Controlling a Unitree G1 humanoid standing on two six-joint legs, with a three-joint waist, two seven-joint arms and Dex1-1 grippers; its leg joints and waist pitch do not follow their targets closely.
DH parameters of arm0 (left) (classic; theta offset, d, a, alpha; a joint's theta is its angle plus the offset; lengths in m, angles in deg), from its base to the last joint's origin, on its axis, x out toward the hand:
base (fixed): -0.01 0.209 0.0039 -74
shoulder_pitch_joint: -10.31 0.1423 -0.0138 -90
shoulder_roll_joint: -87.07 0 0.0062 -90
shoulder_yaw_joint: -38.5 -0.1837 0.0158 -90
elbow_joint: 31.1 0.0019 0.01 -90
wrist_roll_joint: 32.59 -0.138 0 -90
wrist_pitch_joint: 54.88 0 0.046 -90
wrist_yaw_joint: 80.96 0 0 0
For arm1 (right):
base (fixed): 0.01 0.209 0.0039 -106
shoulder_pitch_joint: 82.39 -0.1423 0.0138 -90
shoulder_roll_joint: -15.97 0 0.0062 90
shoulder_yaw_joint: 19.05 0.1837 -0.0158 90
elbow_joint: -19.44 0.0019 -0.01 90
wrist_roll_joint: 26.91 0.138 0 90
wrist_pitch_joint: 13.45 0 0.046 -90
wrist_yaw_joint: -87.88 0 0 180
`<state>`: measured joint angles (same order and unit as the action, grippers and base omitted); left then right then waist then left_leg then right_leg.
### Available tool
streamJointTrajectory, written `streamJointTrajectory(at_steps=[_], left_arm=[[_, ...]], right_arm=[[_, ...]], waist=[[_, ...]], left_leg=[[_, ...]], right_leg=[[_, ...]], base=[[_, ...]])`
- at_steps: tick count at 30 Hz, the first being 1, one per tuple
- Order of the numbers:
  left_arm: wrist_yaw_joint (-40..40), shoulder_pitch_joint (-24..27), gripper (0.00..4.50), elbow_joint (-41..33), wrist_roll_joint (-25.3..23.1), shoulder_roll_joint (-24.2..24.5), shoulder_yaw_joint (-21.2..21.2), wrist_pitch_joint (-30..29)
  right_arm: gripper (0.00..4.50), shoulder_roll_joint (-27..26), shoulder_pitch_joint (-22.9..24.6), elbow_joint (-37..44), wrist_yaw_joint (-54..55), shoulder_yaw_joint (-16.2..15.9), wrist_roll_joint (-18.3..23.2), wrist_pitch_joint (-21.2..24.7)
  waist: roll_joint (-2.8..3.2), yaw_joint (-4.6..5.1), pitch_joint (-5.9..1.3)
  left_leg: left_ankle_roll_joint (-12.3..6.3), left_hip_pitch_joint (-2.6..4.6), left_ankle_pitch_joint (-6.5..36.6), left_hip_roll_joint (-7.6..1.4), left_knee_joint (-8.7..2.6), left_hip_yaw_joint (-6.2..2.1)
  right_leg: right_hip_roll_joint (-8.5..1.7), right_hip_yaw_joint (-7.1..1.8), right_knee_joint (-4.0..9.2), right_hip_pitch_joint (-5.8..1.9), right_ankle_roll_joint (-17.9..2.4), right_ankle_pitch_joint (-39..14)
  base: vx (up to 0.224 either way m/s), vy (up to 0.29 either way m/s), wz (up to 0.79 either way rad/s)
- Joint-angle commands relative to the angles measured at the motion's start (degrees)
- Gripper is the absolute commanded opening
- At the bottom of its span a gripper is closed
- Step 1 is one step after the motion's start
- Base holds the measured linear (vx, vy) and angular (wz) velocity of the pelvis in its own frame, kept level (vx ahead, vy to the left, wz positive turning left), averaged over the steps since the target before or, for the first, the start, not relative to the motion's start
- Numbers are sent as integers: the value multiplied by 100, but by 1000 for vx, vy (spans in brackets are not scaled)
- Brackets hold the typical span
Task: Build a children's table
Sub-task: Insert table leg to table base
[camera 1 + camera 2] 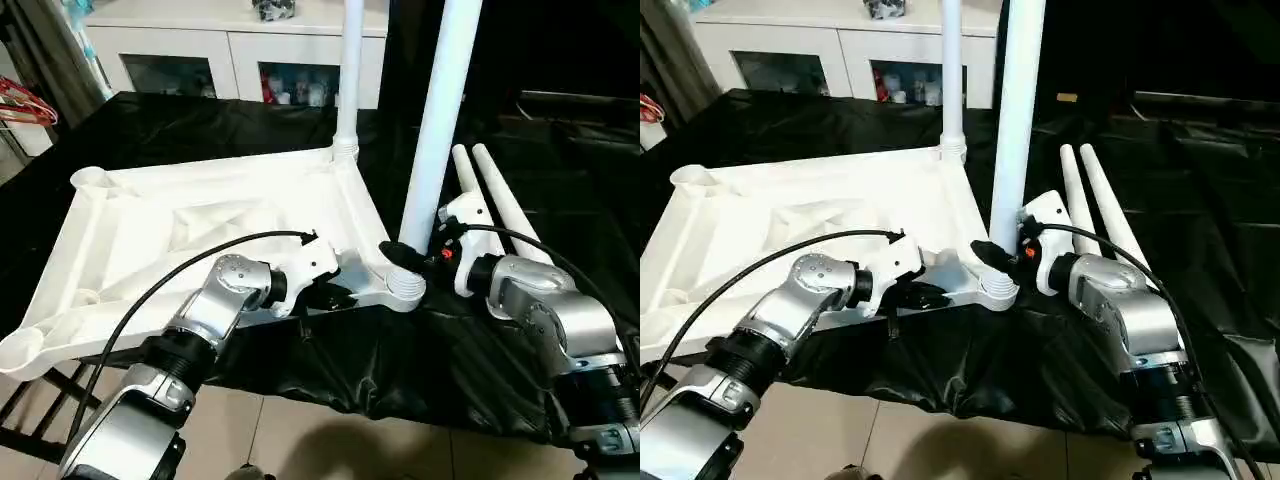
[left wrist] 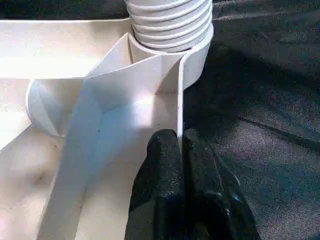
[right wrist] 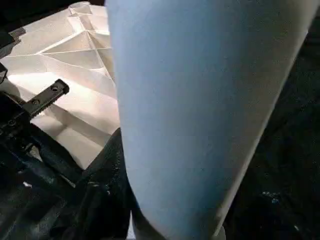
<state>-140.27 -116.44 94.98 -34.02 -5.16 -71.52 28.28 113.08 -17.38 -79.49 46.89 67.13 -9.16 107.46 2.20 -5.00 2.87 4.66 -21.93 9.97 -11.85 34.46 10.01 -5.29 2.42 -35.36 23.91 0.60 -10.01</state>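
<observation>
Table top (image 1: 200, 225): white plastic, lying upside down with its ribbed underside up, on a surface draped in black sheeting (image 1: 330, 370). Its long axis runs from the near left corner toward the far right; the near left end overhangs the surface edge. Empty round sockets at the far left corner (image 1: 92, 178) and the near left corner (image 1: 22, 345).

Left gripper (image 1: 335, 296): silver forearm reaching in from the lower left, wrist bent toward the right. The two black fingers (image 2: 165, 165) are pressed together on the thin near edge wall of the table top, just beside the near right corner socket (image 1: 403, 288).

Far leg (image 1: 348, 75): white tube standing upright in the far right corner socket, long axis vertical.

Near leg (image 1: 440, 110): white tapered tube, upright with a slight lean to the right, its ribbed lower end sitting in the near right corner socket.

Right gripper (image 1: 405, 255): forearm coming from the lower right, wrist angled inward to the left. Its black fingers are clamped around the lower part of the near leg, just above the socket.

Two spare legs (image 1: 500, 200): lying side by side on the black sheeting to the right of the near leg, long axes running away from the robot, partly behind the right wrist.

Background: white glass-door cabinet (image 1: 230, 55) beyond the surface; red hanger (image 1: 25, 105) at the far left.
</observation>
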Motion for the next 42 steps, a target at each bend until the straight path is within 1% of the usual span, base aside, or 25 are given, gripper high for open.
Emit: streamJointTrajectory(at_steps=[1, 5, 6, 8, 9, 11, 12, 13, 14, 15, 21, 22, 23, 24, 26, 28, 29, 30, 31, 33, 37, 38, 39, 40, 42], left_arm=[[56, -61, 0, 82, 98, 16, 191, 85], [11, -64, 0, 55, 129, -9, 193, 119], [-3, -64, 0, 51, 132, -14, 190, 125], [-31, -65, 0, 44, 139, -18, 184, 135], [-33, -71, 0, 51, 137, -18, 183, 143], [-30, -79, 0, 59, 137, -18, 188, 143], [-24, -84, 0, 65, 139, -17, 195, 145], [-22, -85, 0, 65, 139, -17, 197, 145], [-11, -85, 0, 65, 142, -18, 206, 148], [-8, -85, 0, 65, 143, -17, 209, 149], [11, -99, 0, 95, 143, -29, 223, 169], [16, -103, 0, 101, 143, -34, 224, 172], [23, -108, 0, 109, 142, -40, 226, 175], [35, -118, 0, 124, 139, -50, 230, 183], [53, -140, 0, 154, 132, -64, 239, 196], [62, -153, 0, 175, 129, -72, 245, 205], [89, -183, 0, 224, 122, -90, 258, 227], [95, -191, 0, 237, 120, -95, 260, 232], [100, -201, 0, 253, 119, -100, 264, 240], [102, -208, 0, 265, 118, -104, 267, 245], [120, -220, 0, 310, 105, -127, 278, 276], [119, -239, 0, 346, 92, -138, 273, 296], [116, -248, 0, 364, 84, -143, 269, 305], [114, -261, 0, 387, 72, -149, 265, 319], [108, -281, 0, 421, 42, -148, 249, 355]], right_arm=[[190, 82, 121, 97, -89, -40, 11, 174], [190, -3, 103, -29, -29, 60, 37, 78], [190, -40, 91, -72, -4, 89, 53, 59], [189, -136, 52, -218, 48, 163, 84, -43], [189, -239, 17, -376, 147, 264, 128, -85], [189, -276, 3, -440, 183, 305, 143, -108], [189, -338, 5, -509, 231, 390, 195, -135], [189, -351, 11, -522, 243, 411, 207, -147], [189, -415, 44, -583, 299, 518, 267, -213], [189, -444, 63, -607, 322, 570, 299, -229], [189, -660, 327, -722, 417, 978, 560, -349], [189, -671, 360, -723, 424, 997, 573, -357], [189, -685, 403, -724, 433, 1022, 588, -368], [189, -706, 490, -716, 452, 1046, 604, -396], [189, -755, 629, -669, 492, 1080, 615, -452], [189, -788, 711, -637, 533, 1103, 621, -499], [189, -868, 916, -492, 615, 1151, 621, -611], [189, -892, 972, -445, 640, 1166, 615, -642], [189, -921, 1049, -367, 651, 1175, 634, -670], [189, -938, 1109, -305, 658, 1172, 641, -693], [189, -964, 1447, 126, 772, 994, 494, -837], [189, -913, 1491, 288, 810, 869, 366, -853], [189, -877, 1485, 333, 820, 802, 288, -855], [189, -832, 1474, 375, 828, 726, 204, -858], [189, -658, 1393, 424, 787, 430, -74, -802]], waist=[[-149, -8, -421], [-152, -5, -418], [-138, 0, -413], [-138, 4, -414], [-141, 9, -417], [-142, 9, -415], [-141, 8, -418], [-137, 10, -414], [-143, 15, -413], [-136, 21, -412], [-104, 19, -417], [-112, 15, -418], [-103, 15, -415], [-79, 14, -421], [-77, 7, -416], [-88, 2, -420], [-65, 2, -417], [-70, 1, -411], [-54, 2, -410], [-60, -2, -412], [-62, -4, -406], [-5, -10, -405], [-40, 2, -399], [-25, 3, -401], [-31, 3, -399]], left_leg=[[-282, 53, 845, -31, -368, 39], [-271, 47, 870, -28, -371, 38], [-248, 50, 921, -30, -377, 35], [-238, 52, 954, -31, -377, 38], [-222, 49, 940, -27, -380, 37], [-219, 53, 960, -26, -382, 37], [-225, 52, 930, -28, -379, 36], [-232, 52, 945, -28, -384, 36], [-229, 43, 944, -24, -384, 35], [-224, 44, 970, -26, -390, 32], [-216, 54, 990, -29, -390, 34], [-221, 52, 998, -31, -390, 33], [-224, 56, 1007, -33, -398, 32], [-216, 49, 994, -25, -393, 25], [-222, 60, 1018, -30, -389, 35], [-228, 58, 1058, -29, -398, 31], [-221, 54, 1068, -28, -402, 25], [-199, 59, 1142, -33, -412, 25], [-190, 64, 1169, -33, -417, 22], [-189, 67, 1179, -33, -420, 22], [-183, 58, 1229, -33, -432, 18], [-168, 56, 1238, -34, -438, 7], [-155, 59, 1267, -31, -440, 14], [-143, 61, 1285, -27, -442, 12], [-129, 62, 1321, -23, -442, 15]], right_leg=[[-189, -147, 400, -344, -1191, -984], [-188, -145, 406, -343, -1173, -1023], [-191, -143, 418, -337, -1162, -1111], [-195, -145, 422, -328, -1168, -1147], [-189, -142, 418, -329, -1171, -1123], [-190, -137, 424, -330, -1177, -1142], [-189, -143, 414, -334, -1190, -1086], [-191, -141, 418, -332, -1194, -1096], [-188, -139, 416, -340, -1184, -1103], [-198, -135, 424, -334, -1182, -1168], [-195, -141, 432, -326, -1182, -1127], [-193, -139, 427, -331, -1189, -1097], [-189, -134, 431, -328, -1200, -1085], [-191, -134, 420, -340, -1214, -1060], [-192, -140, 440, -323, -1206, -1059], [-194, -134, 441, -328, -1188, -1119], [-195, -133, 441, -329, -1185, -1142], [-198, -135, 462, -323, -1129, -1254], [-196, -133, 465, -319, -1121, -1291], [-195, -136, 469, -316, -1108, -1294], [-194, -135, 482, -318, -1055, -1345], [-199, -136, 482, -316, -1044, -1365], [-183, -134, 499, -308, -1012, -1373], [-183, -136, 499, -309, -999, -1406], [-188, -136, 511, -310, -957, -1515]], base=[[0, 0, 0], [0, 0, 0], [0, 0, 0], [0, 0, 0], [0, 0, 0], [0, 0, 0], [0, 0, 0], [0, 0, 0], [0, 0, 0], [0, 0, 0], [0, 0, 0], [0, 0, 0], [0, 0, 0], [0, 0, 0], [0, 0, 0], [0, 0, 0], [0, 0, 0], [0, 0, 0], [0, 0, 0], [0, 0, 0], [0, 0, 0], [0, 0, 0], [0, 0, 0], [0, 0, 0], [0, 0, 0]])
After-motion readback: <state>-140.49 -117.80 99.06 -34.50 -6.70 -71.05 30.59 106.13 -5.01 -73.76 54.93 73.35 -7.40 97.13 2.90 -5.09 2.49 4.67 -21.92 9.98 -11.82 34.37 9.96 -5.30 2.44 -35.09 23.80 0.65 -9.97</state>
